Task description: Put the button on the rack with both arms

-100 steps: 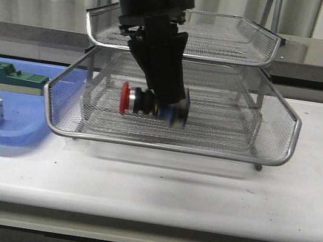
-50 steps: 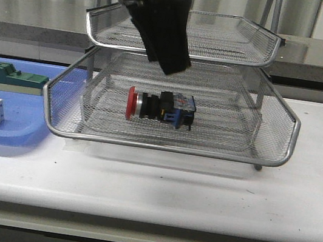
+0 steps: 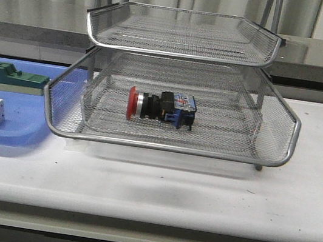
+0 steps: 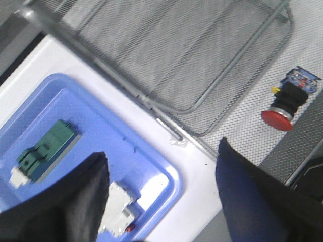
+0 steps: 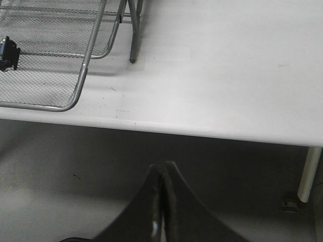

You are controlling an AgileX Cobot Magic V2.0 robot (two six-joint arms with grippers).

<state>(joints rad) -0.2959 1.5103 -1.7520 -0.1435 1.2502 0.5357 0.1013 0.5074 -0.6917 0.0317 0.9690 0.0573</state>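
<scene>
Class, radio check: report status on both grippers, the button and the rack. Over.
Left gripper open, empty, high over the blue tray. Right gripper shut, empty, off the table edge. Button lying on its side in the rack, pulled-out tier. Nothing obstructing.

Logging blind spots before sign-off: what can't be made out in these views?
- Rack lowest tier: front view, masked by the mesh tray in front.
- Button: right wrist view, cut off by the frame edge, only the blue end shows.
- Label on the button's blue block: left wrist view, too small to read.
- White part: left wrist view, partly behind the left gripper.
</scene>
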